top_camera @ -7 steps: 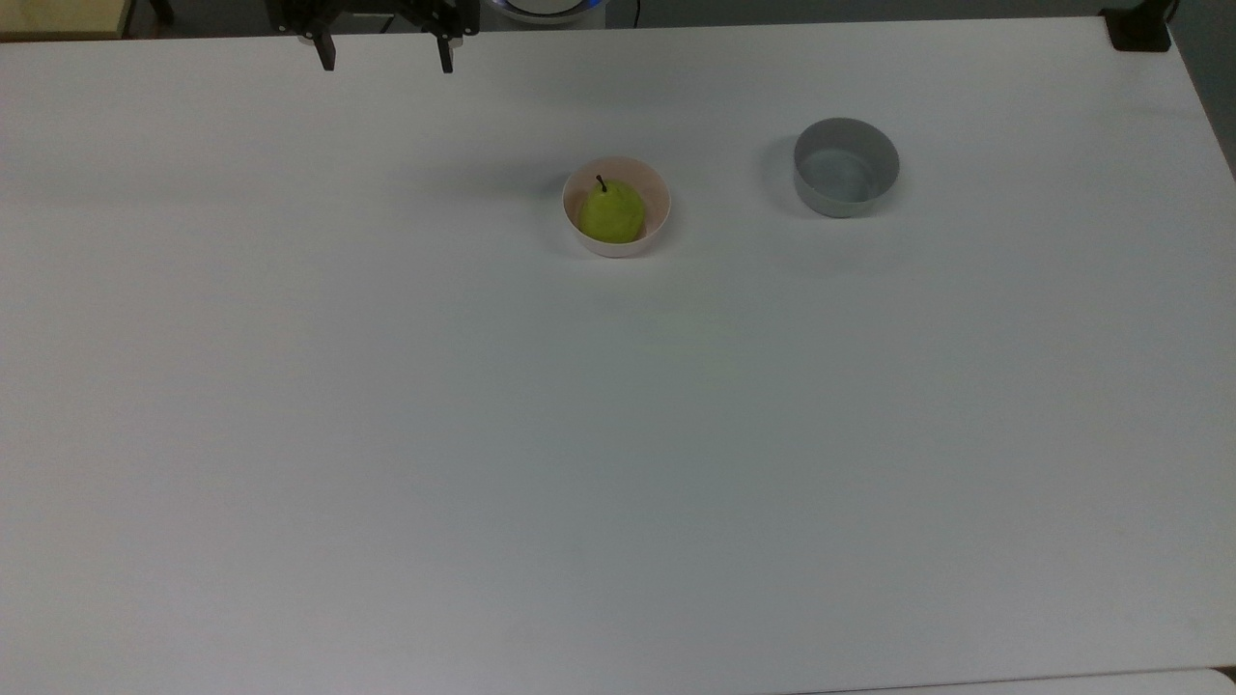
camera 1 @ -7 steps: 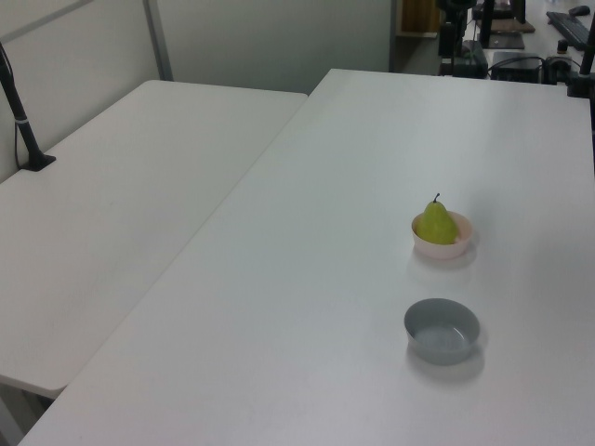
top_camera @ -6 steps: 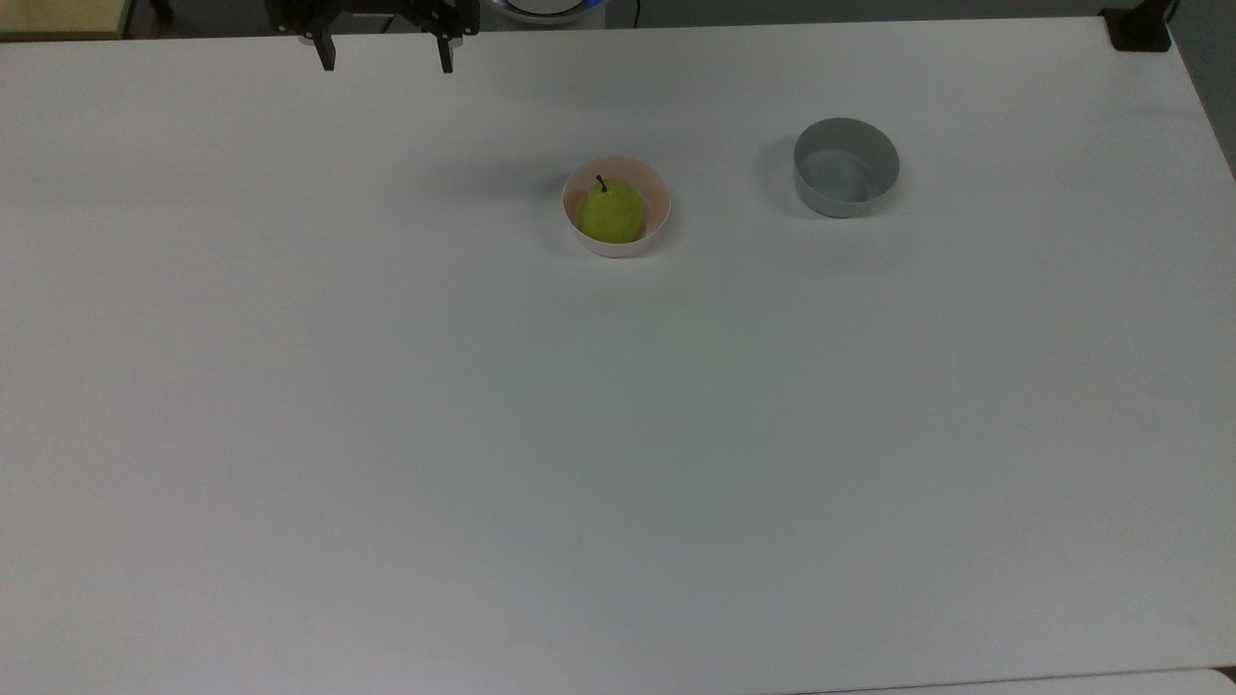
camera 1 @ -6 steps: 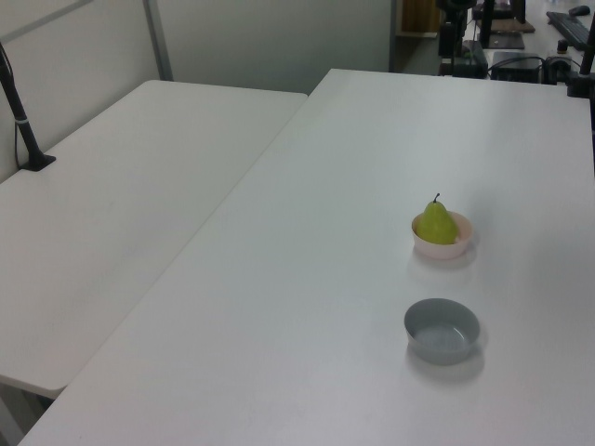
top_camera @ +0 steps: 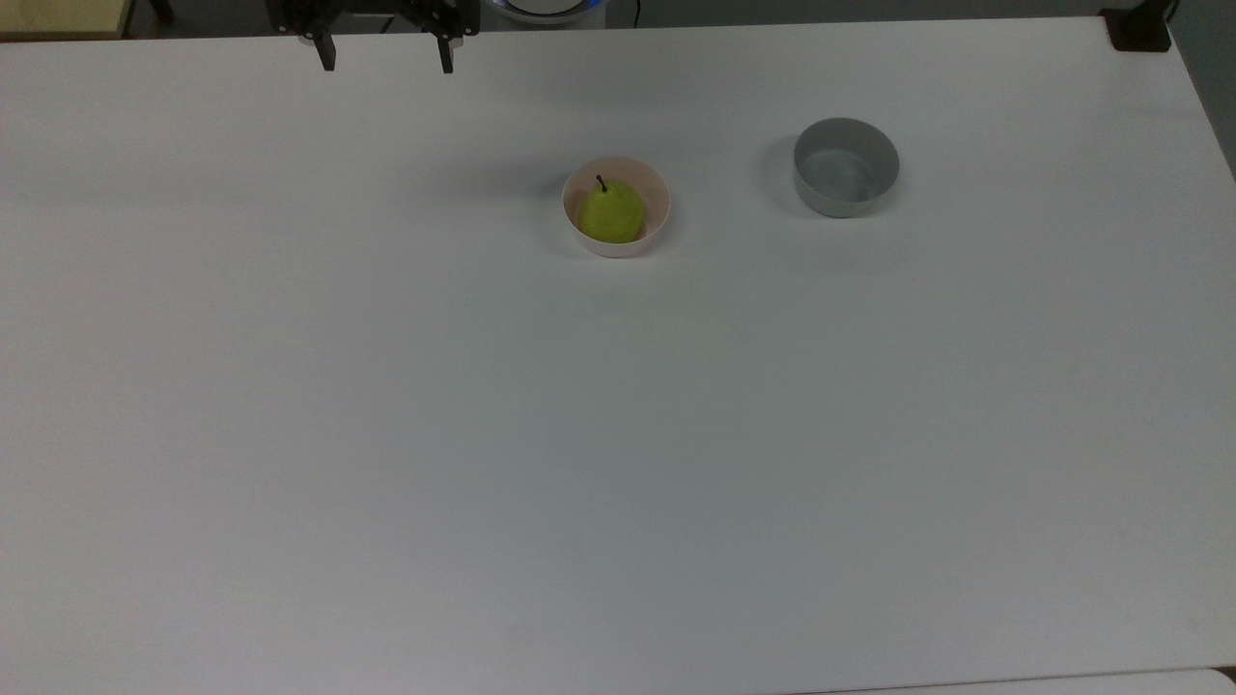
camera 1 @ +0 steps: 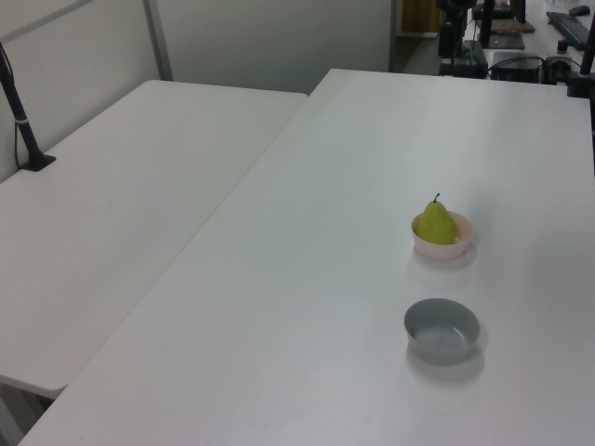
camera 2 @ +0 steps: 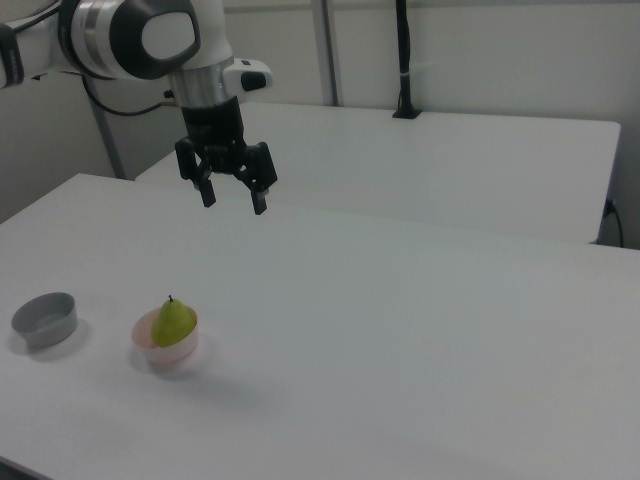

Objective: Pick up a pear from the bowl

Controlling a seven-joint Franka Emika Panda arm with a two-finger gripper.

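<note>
Gripper (camera 2: 233, 198) is hanging high over the table (top_camera: 618, 434), jaws spread wide, holding nothing. Pear (top_camera: 610, 212) is sitting upright in the bowl (top_camera: 657, 198), grey bowl (top_camera: 846, 179) standing apart at the top view's right

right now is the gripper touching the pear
Apart. In the right view the open gripper hangs high above the table, with clear space between it and the pear sitting in the bowl.

White table with two bowls.
The table (top_camera: 386, 434) carries a pale pink bowl (top_camera: 658, 224) near its middle and, well apart toward the top view's right, a grey straight-walled bowl (top_camera: 846, 180); both stand upright.
</note>
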